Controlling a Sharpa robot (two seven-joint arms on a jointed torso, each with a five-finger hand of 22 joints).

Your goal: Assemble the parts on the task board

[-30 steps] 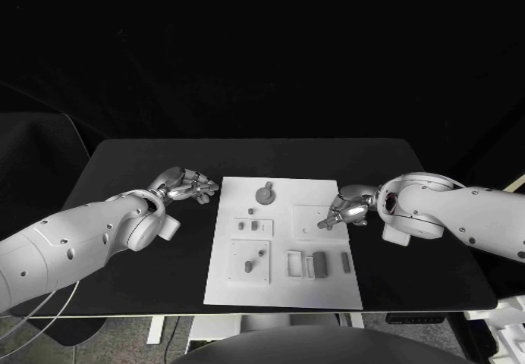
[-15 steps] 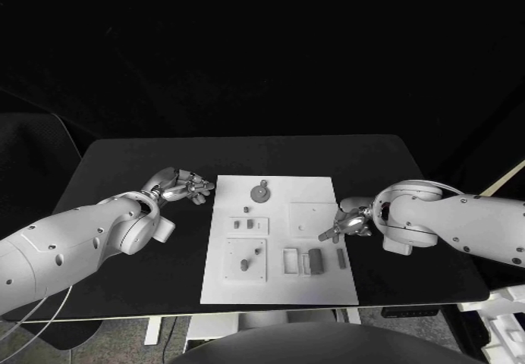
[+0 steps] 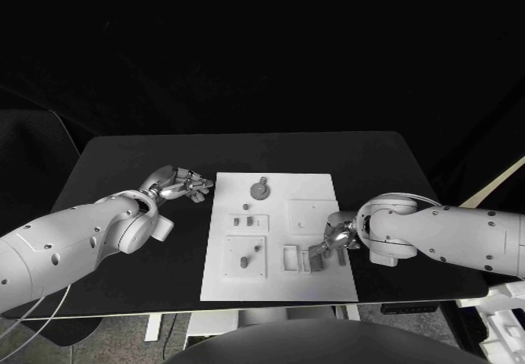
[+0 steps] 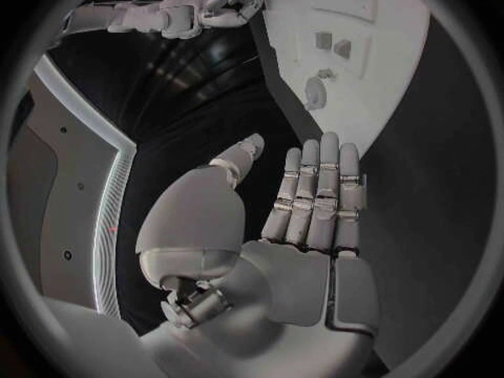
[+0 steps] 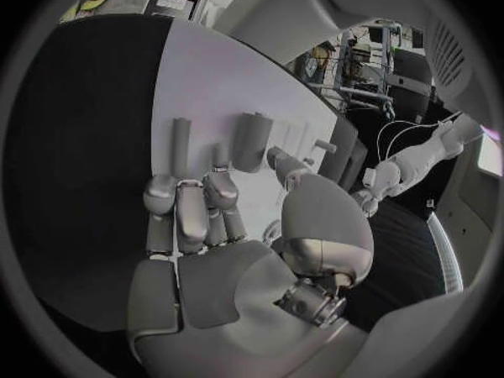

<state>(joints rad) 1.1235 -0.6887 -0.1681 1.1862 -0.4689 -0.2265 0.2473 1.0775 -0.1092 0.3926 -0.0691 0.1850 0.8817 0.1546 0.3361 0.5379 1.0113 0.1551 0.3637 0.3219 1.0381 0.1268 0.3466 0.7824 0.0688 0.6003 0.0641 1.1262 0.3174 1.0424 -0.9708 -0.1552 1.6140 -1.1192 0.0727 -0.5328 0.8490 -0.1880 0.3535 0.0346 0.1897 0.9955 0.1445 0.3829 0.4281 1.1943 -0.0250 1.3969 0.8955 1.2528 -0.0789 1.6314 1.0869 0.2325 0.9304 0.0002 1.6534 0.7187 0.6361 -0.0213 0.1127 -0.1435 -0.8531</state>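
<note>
Left hand point(image 3: 180, 184) sits over the black table point(image 3: 131, 155) just beside the task board point(image 3: 276, 292), off its left edge near the far corner, and the left wrist view shows its fingers point(image 4: 315, 197) stretched out straight and side by side, thumb apart, nothing in the palm. Right hand point(image 3: 334, 236) is over the board's right side, low at the near row of grey parts, fingertips right by the dark block point(image 3: 317, 260) and the slim bar point(image 3: 344, 257). From the right wrist view its fingers point(image 5: 189, 214) are curled inward, the block point(image 5: 252, 139) and bar point(image 5: 181, 139) lying just ahead, whether they touch a part I cannot tell. Round grey part point(image 3: 260, 190) rests at the board's far end
</note>
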